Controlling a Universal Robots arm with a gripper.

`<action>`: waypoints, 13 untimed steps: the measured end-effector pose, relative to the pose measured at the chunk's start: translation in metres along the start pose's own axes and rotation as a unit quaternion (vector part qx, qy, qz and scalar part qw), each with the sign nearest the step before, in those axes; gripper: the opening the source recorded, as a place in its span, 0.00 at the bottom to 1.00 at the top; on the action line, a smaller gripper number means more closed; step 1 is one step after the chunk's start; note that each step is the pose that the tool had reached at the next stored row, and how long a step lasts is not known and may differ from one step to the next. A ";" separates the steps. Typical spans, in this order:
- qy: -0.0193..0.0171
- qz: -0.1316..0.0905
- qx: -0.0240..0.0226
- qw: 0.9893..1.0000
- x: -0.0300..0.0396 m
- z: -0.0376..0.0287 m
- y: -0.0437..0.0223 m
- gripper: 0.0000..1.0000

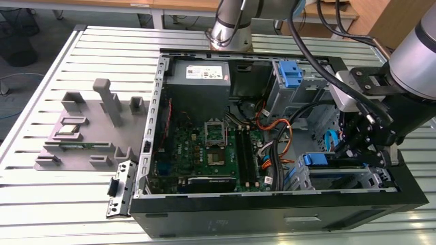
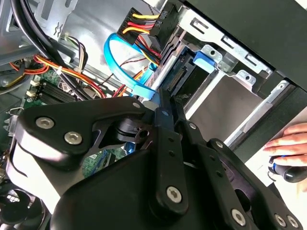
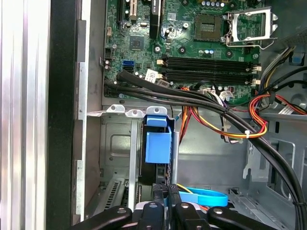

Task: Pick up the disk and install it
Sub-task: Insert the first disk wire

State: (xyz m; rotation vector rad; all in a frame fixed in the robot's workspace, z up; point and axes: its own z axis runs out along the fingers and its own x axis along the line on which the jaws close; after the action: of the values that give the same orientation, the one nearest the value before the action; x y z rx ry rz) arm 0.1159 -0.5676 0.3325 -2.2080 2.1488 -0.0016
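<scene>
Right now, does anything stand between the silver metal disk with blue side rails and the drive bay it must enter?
Nothing visible does. The disk already sits in the grey metal bay; the blue flat cable loops beside it, outside the slot.

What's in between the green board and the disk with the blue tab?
Thick black cables run across between the green board and the disk, as the first wrist view shows.

Little lettering can be read anywhere. The white paper sticker [image 1: 206,72] on the grey metal power-supply box [image 1: 201,88], in a corner of the open black computer case [image 1: 238,220], bears print too small to make out.
</scene>
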 end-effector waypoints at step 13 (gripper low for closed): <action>0.000 0.000 0.000 1.000 0.0000 0.0014 0.0001 0.23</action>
State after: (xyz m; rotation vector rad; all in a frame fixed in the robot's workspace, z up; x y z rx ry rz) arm 0.1159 -0.5676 0.3311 -2.2079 2.1488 -0.0015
